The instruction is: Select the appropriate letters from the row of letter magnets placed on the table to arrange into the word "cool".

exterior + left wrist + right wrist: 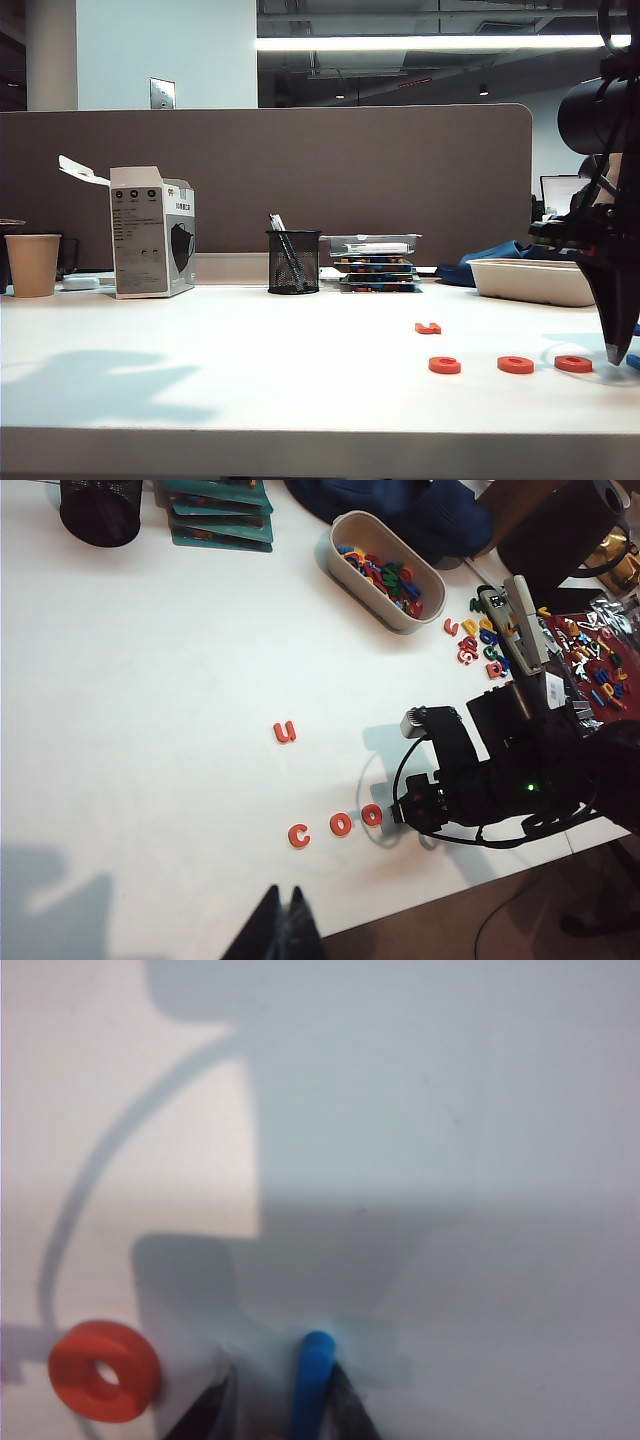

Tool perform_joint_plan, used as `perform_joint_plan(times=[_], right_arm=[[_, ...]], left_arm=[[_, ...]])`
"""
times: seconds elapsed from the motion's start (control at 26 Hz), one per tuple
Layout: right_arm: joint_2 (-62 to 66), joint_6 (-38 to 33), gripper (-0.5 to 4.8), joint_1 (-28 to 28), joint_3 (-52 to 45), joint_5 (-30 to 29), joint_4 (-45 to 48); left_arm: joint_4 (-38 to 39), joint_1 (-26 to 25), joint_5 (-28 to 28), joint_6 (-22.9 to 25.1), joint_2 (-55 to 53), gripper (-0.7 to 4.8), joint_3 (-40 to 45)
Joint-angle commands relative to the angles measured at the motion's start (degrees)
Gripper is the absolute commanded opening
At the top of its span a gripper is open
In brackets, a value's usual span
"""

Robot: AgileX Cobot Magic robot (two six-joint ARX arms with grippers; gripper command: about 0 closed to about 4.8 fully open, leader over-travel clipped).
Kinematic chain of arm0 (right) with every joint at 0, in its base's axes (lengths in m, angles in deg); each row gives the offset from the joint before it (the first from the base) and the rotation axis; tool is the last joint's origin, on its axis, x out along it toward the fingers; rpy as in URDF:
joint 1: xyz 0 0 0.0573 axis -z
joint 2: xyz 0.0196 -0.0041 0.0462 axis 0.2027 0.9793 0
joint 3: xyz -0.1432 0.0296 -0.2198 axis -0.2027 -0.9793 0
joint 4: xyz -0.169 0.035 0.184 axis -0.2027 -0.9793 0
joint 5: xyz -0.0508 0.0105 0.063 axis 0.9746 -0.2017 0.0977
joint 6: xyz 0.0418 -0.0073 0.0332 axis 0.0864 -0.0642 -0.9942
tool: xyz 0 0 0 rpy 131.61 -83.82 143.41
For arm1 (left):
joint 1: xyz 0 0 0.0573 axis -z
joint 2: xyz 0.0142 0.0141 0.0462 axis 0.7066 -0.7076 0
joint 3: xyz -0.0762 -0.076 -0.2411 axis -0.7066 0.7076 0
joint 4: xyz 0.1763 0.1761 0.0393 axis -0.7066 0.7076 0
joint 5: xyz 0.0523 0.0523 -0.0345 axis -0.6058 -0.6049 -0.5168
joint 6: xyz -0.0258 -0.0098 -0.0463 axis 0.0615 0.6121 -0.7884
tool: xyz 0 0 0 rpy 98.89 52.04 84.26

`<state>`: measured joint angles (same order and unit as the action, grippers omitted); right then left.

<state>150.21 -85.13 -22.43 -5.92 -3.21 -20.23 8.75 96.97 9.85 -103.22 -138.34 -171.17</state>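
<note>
On the white table (250, 340) an orange-red C (444, 365) and two orange-red O's (515, 364) (573, 363) lie in a line; the left wrist view shows the C (298, 835) and both O's (341, 826) (372, 815) too. My right gripper (280, 1385) points down just past the last O (104, 1371). It is open, and the light-blue bar (315, 1380) lies between its fingers, close against one of them. In the exterior view the right gripper (613, 352) sits at the right edge. My left gripper (284, 890) is shut and empty near the table's front edge.
A hook-shaped orange-red magnet (428, 328) lies behind the line. Along the back stand a paper cup (32, 264), a box (152, 232), a mesh pen holder (293, 261), stacked clear trays (375, 262) and a white tub (530, 280). Loose letters (480, 640) lie beside the tub.
</note>
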Motion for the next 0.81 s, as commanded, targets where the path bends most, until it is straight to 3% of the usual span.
perform_joint_plan(times=[0.04, 0.62, 0.65, 0.73, 0.81], right_arm=[[0.35, -0.17, 1.19, -0.02, 1.18, -0.46, -1.68], [-1.46, 1.81, 1.18, 0.07, 12.96, 0.7, -8.04], [-2.1, 1.81, 1.11, 0.09, 14.08, 1.27, -7.98], [-4.76, 4.39, -0.03, 1.18, 19.96, 2.69, -8.09], [-6.25, 5.46, -0.03, 2.25, 23.17, 2.67, -8.09]], left_arm=[[-0.33, 0.04, -0.2, -0.15, 0.13, -0.03, -0.13], [-0.33, 0.04, -0.2, -0.13, 0.13, -0.03, -0.13], [-0.33, 0.04, -0.17, -0.13, 0.13, -0.03, -0.13], [-0.35, 0.04, -0.17, -0.13, 0.11, -0.03, -0.13], [-0.33, 0.04, -0.17, -0.13, 0.13, -0.03, -0.13]])
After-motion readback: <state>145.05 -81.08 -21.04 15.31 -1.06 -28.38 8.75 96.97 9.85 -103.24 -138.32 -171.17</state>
